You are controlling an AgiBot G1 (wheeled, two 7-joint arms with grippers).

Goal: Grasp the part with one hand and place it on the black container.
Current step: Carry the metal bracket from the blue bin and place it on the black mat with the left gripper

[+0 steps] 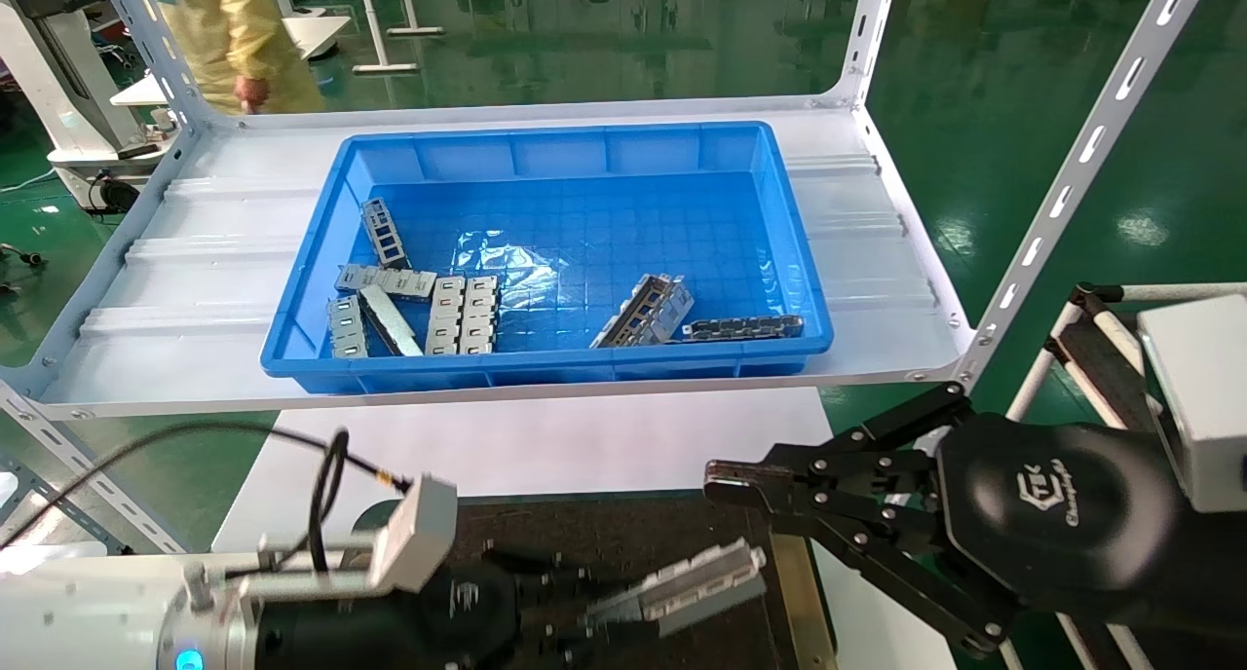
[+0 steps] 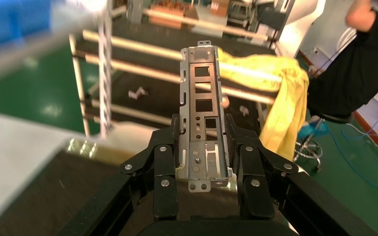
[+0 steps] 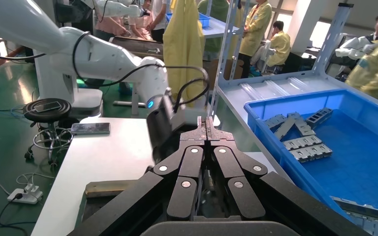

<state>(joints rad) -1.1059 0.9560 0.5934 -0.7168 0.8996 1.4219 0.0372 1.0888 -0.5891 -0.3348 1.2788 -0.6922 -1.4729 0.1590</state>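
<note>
The part (image 1: 687, 580), a long narrow silver-grey bracket with a row of rectangular cutouts, is held at one end by my left gripper (image 1: 583, 602). It sticks out to the right, tilted slightly up, over the black container (image 1: 546, 532). In the left wrist view the part (image 2: 203, 98) sits between the two fingers, and the left gripper (image 2: 203, 129) is shut on its sides. My right gripper (image 1: 723, 483) hovers at the container's right edge, shut with nothing between its fingers. The right wrist view shows the right gripper (image 3: 206, 121) with its tips pressed together.
A blue plastic bin (image 1: 546, 366) holding several more metal parts stands on the white shelf (image 1: 877, 261) behind the container. White slotted shelf posts (image 1: 1072, 173) rise at the right. A brass-coloured side strip (image 1: 797, 577) edges the container. People work in the background.
</note>
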